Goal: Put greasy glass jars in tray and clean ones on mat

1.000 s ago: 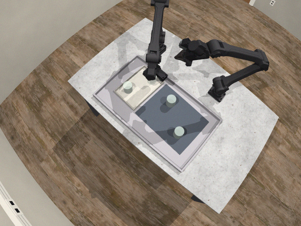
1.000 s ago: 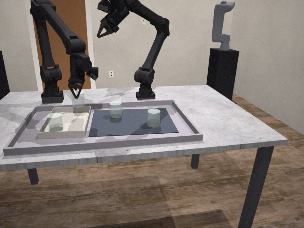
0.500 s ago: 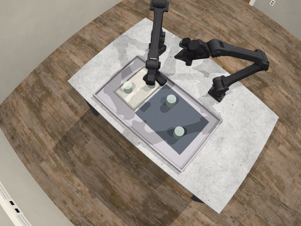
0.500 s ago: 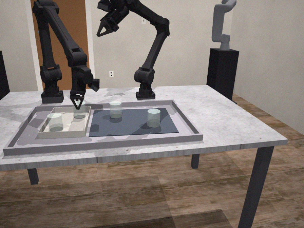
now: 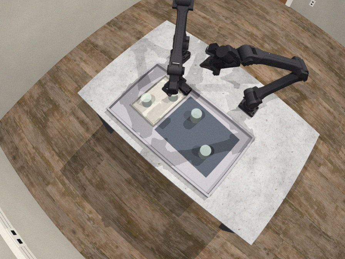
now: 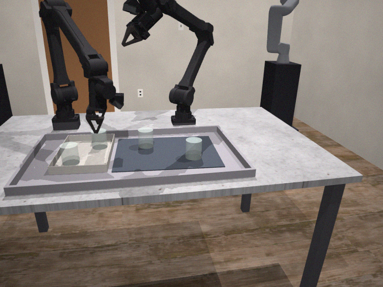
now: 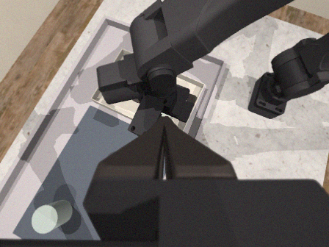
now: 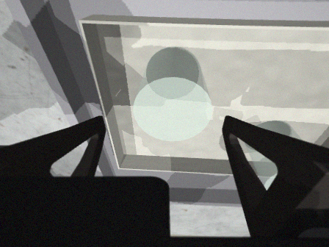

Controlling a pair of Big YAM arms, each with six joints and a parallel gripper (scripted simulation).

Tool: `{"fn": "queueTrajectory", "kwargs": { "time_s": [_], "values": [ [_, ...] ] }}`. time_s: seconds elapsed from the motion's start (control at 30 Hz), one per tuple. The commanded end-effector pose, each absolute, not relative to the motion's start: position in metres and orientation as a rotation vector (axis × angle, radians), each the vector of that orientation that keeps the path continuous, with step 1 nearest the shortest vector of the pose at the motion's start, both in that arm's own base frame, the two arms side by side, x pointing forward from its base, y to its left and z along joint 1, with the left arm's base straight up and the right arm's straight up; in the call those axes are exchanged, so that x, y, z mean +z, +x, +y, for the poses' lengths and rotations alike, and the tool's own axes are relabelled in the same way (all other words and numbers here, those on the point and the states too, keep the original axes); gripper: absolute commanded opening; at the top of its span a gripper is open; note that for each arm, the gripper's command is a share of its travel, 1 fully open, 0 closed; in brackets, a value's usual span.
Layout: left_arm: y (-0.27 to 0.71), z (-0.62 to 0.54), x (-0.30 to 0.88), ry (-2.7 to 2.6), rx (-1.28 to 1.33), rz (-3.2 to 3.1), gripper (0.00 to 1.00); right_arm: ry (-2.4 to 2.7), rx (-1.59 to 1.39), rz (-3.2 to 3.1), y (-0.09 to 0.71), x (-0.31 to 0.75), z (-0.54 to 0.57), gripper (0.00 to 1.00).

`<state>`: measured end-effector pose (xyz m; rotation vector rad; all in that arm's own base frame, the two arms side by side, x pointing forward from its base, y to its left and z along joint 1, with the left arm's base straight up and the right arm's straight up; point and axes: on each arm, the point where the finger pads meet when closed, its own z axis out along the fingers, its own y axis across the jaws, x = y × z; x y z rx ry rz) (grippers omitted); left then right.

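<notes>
Over the tray (image 5: pixel 142 115) (image 6: pixel 77 169) (image 7: pixel 191 80) (image 8: pixel 205 22) I have the right pincer (image 5: pixel 176 91) (image 6: pixel 96 132) (image 7: pixel 165 107) (image 8: pixel 164 122) spread wide and gripping nothing, with the back jar (image 5: pixel 173 97) (image 6: pixel 99 142) (image 8: pixel 172 110) standing upright inside the walls. The front jar (image 5: pixel 146 100) (image 6: pixel 70 153) (image 8: pixel 273 126) stands in there too, apart from it. Two more, the inner mat jar (image 5: pixel 196 115) (image 6: pixel 145 138) and the outer mat jar (image 5: pixel 205 151) (image 6: pixel 193 148) (image 7: pixel 48 218), are upright on the drying mat (image 5: pixel 178 139) (image 6: pixel 139 163) (image 7: pixel 84 140). If that split is correct, I'd judge the sorting nearly finished, leaving only a clean retreat; grease doesn't show, so I can't confirm it. The left pincer (image 5: pixel 201 64) (image 6: pixel 123 45) (image 7: pixel 164 123) is closed on nothing, well above the desk (image 5: pixel 278 167) (image 6: pixel 309 154) (image 7: pixel 250 140) (image 8: pixel 33 84). The back jar sits near the tray's wall, so sideways room looks tight there; I'd lift straight up before swinging away, lest a finger clip either glass. Above, the way looks open.

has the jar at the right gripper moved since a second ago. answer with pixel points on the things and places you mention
Yes, downward: in the exterior view, the jar (image 5: pixel 173 97) (image 6: pixel 100 142) (image 8: pixel 172 114) had its base near the back rim of the cream tray (image 5: pixel 141 115) (image 6: pixel 77 170) (image 7: pixel 202 87) (image 8: pixel 205 21); now it stands on the tray's floor.
</notes>
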<state>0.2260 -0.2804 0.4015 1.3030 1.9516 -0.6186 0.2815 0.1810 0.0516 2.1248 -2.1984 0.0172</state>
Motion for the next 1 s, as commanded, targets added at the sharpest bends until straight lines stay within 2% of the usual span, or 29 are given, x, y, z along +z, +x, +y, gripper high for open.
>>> {"fn": "queueTrajectory", "kwargs": {
  "time_s": [0.0,0.4,0.97],
  "values": [
    [0.234,-0.29,0.44,1.271,-0.625,1.875,0.0,2.177,0.036,-2.256,0.303,0.105,0.201,1.0],
    [0.231,-0.292,0.425,1.186,-0.644,1.903,0.0,2.272,-0.042,-2.239,0.312,0.123,0.181,1.0],
    [0.239,-0.301,0.427,1.007,-0.624,1.845,0.0,2.46,-0.463,-2.398,0.354,0.142,0.145,1.0]
  ]
}}
